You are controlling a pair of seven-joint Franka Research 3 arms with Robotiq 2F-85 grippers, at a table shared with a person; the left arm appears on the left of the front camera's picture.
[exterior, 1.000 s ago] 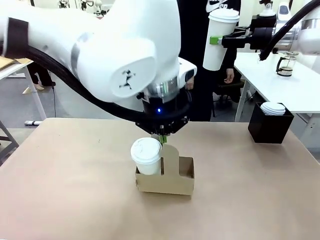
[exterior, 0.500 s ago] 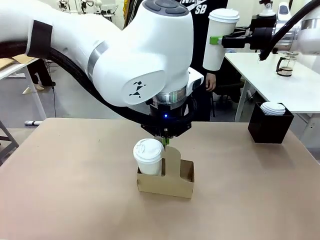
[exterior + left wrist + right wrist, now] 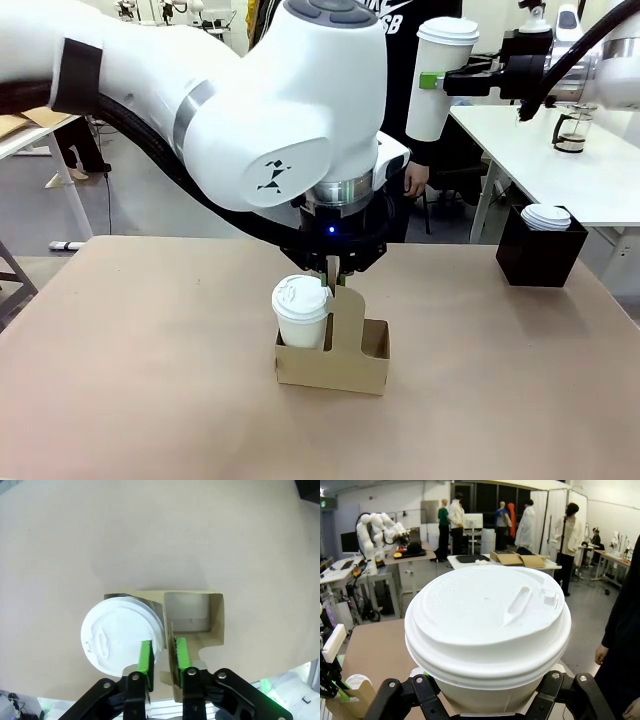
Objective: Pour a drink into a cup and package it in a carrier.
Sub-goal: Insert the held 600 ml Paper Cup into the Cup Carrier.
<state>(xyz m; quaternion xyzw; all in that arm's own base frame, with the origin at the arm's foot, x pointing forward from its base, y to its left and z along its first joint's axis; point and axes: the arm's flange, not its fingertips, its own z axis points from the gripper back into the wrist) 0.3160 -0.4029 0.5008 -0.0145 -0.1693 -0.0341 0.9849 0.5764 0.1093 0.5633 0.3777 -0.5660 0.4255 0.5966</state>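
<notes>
When lifting left gripper (image 3: 163, 647) off carrier (image 3: 187, 611) right below, go straight up, slow. Green pads (image 3: 145, 657) just apart, holding nothing, handle (image 3: 344, 312) between. Don't bump cup (image 3: 120, 635) in it, just beside pad. High up, right gripper (image 3: 435, 82) squeezing second cup (image 3: 435, 115).

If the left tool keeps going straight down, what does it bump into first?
Probably the carrier: its upright handle stands between the open fingers of the left tool. One finger might also clip the lid of the cup; depth is hard to tell.
</notes>
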